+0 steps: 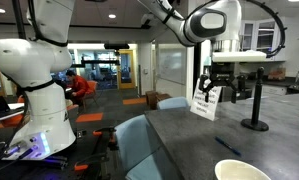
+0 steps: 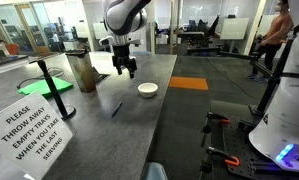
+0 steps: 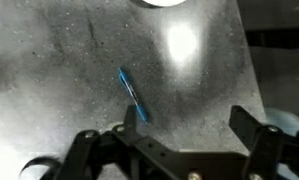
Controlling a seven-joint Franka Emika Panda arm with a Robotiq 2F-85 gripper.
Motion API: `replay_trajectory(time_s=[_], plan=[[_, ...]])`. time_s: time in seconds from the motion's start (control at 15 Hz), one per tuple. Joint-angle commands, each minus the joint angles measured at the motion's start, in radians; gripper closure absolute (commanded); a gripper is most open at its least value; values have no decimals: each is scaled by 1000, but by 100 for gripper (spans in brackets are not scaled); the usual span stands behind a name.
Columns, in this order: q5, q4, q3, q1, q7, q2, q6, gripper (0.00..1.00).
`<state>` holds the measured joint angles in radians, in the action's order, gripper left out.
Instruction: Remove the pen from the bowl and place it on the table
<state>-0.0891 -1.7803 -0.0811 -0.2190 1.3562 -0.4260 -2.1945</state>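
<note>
1. Your gripper (image 3: 167,132) stands wide open and holds nothing. In the wrist view its two dark fingers (image 3: 251,135) rise from the bottom edge, with bare tabletop between them.
2. The pen (image 3: 134,95) lies flat on the table (image 3: 59,70), outside the bowl. It sits near the middle of the wrist frame, slanting from upper left to lower right.
3. Relative to your jaws, the pen is above the gap in the frame. Its lower end points into the left half of the opening, and no finger touches it.
4. The bowl (image 3: 169,3) shows only as a pale arc at the top edge of the wrist view, well apart from the pen.
5. In an exterior view the gripper (image 2: 124,68) hangs above the table (image 2: 159,125). The bowl (image 2: 147,90) is to its lower right and the pen (image 2: 116,108) lies below it in the frame.
6. In an exterior view the bowl (image 1: 241,170) is at the bottom right. The pen (image 1: 223,146) shows as a small blue streak just above it.
7. A printed sign (image 2: 34,125) stands at the lower left of the other exterior view.
</note>
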Motion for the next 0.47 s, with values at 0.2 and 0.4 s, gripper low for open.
replay_trajectory(time_s=[0.2,0.4], plan=[[187,-83,36,-25,-27,128,-9,0],[153,-110,67,-9,-43,163,-16,0]])
